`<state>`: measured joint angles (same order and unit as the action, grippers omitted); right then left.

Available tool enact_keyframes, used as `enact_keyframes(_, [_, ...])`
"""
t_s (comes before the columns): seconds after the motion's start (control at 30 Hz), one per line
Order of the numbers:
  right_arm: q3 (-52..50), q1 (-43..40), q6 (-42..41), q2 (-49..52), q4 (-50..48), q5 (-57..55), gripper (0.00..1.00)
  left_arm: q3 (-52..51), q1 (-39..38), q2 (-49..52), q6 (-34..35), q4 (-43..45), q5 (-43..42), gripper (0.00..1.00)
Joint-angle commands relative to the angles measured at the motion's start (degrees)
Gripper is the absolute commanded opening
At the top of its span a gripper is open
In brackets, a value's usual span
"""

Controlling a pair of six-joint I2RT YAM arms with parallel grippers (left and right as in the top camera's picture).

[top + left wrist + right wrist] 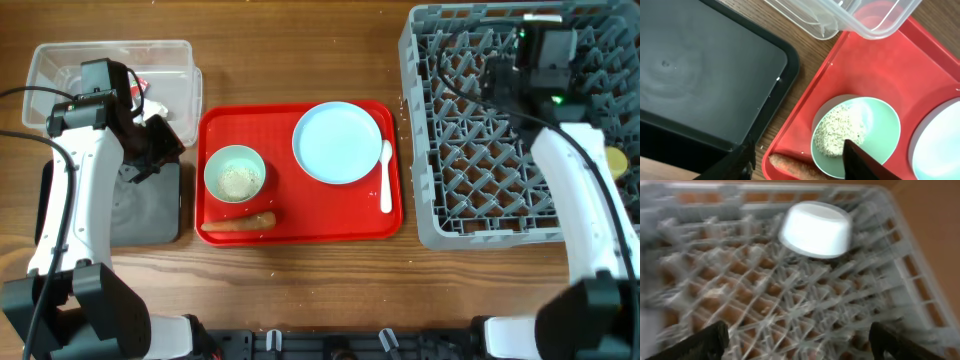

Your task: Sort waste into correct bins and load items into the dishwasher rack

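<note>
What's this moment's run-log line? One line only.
left gripper: open, empty | right gripper: open, empty, over large grey lattice plastic rack | small pale round bowl: upside down in rack

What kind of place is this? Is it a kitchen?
Probably a dish clean-up station, like in a canteen, though only a wooden table shows. A grey dishwasher rack waits for dishes, a red serving tray holds used ones, and a clear tub takes rubbish.
</note>
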<state>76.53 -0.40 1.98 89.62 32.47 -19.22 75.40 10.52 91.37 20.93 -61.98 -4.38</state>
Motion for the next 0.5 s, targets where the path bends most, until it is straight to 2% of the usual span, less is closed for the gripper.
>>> enact_keyframes(0.0, [0.1, 0.1, -8.2, -4.1, 6.9, 17.6, 0.95, 0.5, -0.2, -1.2, 0.5, 0.4, -4.7, 0.61])
enact_keyframes(0.03, [0.1, 0.1, -8.5, -4.5, 9.8, 21.6, 0.96, 0.5, -0.8, -1.2, 0.5, 0.8, -5.2, 0.64])
enact_keyframes(0.07, [0.1, 0.1, -8.4, -4.5, 13.6, 26.5, 0.98, 0.5, -2.6, -1.2, 0.1, 1.6, -5.2, 0.73])
enact_keyframes(0.2, [0.0, 0.1, -8.0, -4.5, 20.9, 29.7, 0.99, 0.5, -11.8, -1.0, -1.7, 5.0, -4.9, 0.84])
enact_keyframes(0.3, [0.0, 0.1, -6.4, -4.5, 23.2, 29.6, 1.00, 0.2, -18.1, 0.7, -1.2, 5.3, -4.9, 0.75])
enact_keyframes(0.47, [0.0, 0.1, -6.5, -4.5, 23.6, 29.9, 1.00, -2.0, -26.1, 6.0, -0.8, 5.6, 0.0, 0.68])
